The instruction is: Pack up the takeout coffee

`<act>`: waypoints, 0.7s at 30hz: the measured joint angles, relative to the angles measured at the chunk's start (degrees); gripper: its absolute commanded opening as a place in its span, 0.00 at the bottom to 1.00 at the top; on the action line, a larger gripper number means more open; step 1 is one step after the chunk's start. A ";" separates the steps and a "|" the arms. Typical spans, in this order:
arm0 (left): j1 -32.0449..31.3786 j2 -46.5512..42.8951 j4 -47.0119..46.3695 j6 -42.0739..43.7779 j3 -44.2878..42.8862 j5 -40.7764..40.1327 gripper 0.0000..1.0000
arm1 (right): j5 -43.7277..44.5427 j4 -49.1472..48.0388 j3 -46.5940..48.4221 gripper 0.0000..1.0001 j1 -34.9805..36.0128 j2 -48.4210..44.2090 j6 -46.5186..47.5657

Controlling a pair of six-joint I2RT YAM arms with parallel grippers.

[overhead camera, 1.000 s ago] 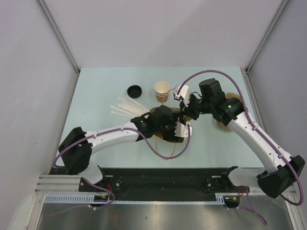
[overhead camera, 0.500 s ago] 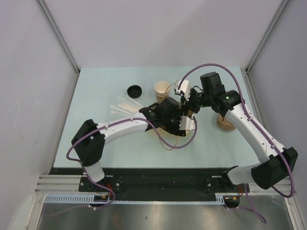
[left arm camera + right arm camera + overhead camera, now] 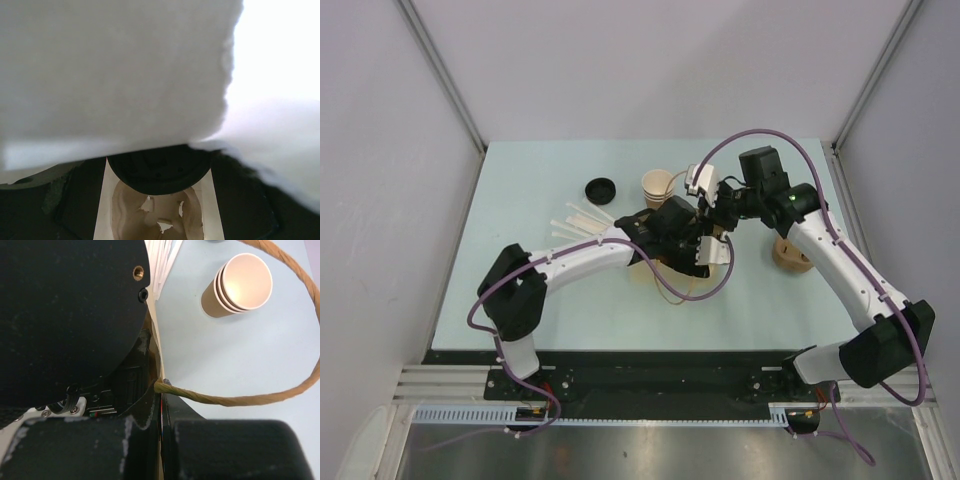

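Though paper bag [image 3: 115, 75] hides much, left end effector [image 3: 158, 162] grips takeout coffee [image 3: 159, 176], right end effector [image 3: 161, 426] pinches handle [image 3: 235, 400].

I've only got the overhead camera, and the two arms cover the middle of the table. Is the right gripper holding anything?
Observer: Yes. Its wrist view shows the right gripper shut on the edge of the brown paper bag, right where the twisted paper cord handle comes out.
Operator: And the left gripper, does it have the coffee?
Observer: It looks so. In its wrist view the left gripper has a small brown paper cup with a round black plastic lid filling the gap between its widely spread fingers.
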State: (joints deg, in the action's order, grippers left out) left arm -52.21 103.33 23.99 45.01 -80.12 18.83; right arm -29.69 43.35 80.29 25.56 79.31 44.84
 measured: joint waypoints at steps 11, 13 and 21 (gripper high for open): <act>0.17 -0.20 2.16 -2.14 -1.07 -0.31 0.99 | 0.00 -0.52 0.28 0.00 -0.66 0.50 1.79; 0.15 -0.17 2.75 -2.89 -1.11 -0.39 1.00 | -0.09 -0.52 0.31 0.00 -0.66 0.68 1.81; 0.15 -0.28 2.84 -3.65 -1.07 -0.70 1.00 | -0.22 -0.52 0.37 0.00 -0.66 0.74 1.99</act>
State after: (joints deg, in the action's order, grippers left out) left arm -52.05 103.04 26.83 41.36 -81.19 18.13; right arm -29.91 42.83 80.66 24.91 80.05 46.83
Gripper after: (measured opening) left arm 0.989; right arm 0.009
